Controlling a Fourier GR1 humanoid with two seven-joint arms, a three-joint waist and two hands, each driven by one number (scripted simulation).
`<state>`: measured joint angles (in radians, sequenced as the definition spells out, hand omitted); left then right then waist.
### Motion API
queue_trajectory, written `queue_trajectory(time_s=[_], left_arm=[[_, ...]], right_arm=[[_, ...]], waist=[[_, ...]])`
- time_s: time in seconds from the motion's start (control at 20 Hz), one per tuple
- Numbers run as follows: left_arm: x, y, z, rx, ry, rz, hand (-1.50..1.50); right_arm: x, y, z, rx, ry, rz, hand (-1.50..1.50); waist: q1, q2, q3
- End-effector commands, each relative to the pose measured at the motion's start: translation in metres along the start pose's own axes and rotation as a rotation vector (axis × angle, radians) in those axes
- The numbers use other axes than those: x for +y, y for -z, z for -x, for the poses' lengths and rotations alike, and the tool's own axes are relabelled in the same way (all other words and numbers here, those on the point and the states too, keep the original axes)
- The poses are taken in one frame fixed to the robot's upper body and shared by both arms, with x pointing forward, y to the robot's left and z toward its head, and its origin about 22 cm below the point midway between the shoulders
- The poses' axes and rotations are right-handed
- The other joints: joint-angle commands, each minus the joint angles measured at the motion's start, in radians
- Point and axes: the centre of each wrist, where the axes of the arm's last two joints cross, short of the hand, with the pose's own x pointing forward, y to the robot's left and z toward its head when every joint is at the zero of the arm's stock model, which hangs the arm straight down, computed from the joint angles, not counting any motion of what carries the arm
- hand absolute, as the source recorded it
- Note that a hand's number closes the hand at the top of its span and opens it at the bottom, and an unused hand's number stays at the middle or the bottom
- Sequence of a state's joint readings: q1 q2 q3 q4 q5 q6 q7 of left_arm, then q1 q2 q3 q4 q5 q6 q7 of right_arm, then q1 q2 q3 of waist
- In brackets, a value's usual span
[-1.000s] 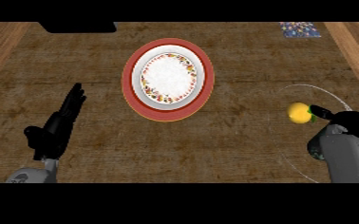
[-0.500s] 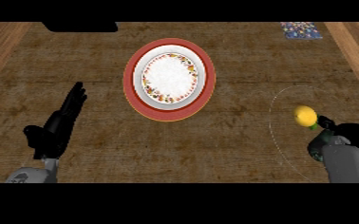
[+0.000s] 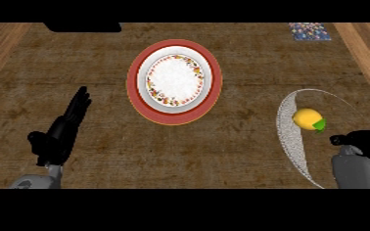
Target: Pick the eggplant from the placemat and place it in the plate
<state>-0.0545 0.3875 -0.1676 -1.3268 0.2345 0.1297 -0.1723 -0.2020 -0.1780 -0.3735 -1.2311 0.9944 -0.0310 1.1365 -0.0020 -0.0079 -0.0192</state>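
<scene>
A small yellow fruit with a green stem end [image 3: 307, 118] lies on a thin grey placemat [image 3: 289, 138] at the right of the counter; it looks like a lemon, not an eggplant. The plate [image 3: 174, 77], white with a flowered band and a broad red rim, sits at the centre with nothing on it. My right hand [image 3: 352, 138] shows only as a small black part above the grey forearm, just right of and below the fruit and not touching it. My left hand [image 3: 61, 132] rests open at the lower left, fingers straight, far from both.
A patterned cloth [image 3: 310, 31] lies at the far right corner. A dark object [image 3: 81, 27] sits at the far edge on the left. Lighter wooden borders run along the counter's left [image 3: 10, 35] and right [image 3: 357, 39] sides.
My right hand has drawn back down and to the right, uncovering more of the placemat. The yellow fruit stays about where it was. The left hand has not moved.
</scene>
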Motion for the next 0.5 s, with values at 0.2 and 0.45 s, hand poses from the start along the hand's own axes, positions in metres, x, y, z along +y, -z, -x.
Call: queue_trajectory(time_s=[0.2,0.45], left_arm=[[0.009,-0.002,0.011,0.016,0.001,-0.009,0.00],[0.002,0.005,-0.004,-0.004,0.007,0.014,0.00]], right_arm=[[-0.006,-0.025,-0.009,-0.354,-0.157,0.075,1.50],[0.012,-0.104,-0.024,-1.093,-0.183,0.038,1.50]], waist=[[-0.002,0.007,0.018],[0.025,-0.005,0.022]])
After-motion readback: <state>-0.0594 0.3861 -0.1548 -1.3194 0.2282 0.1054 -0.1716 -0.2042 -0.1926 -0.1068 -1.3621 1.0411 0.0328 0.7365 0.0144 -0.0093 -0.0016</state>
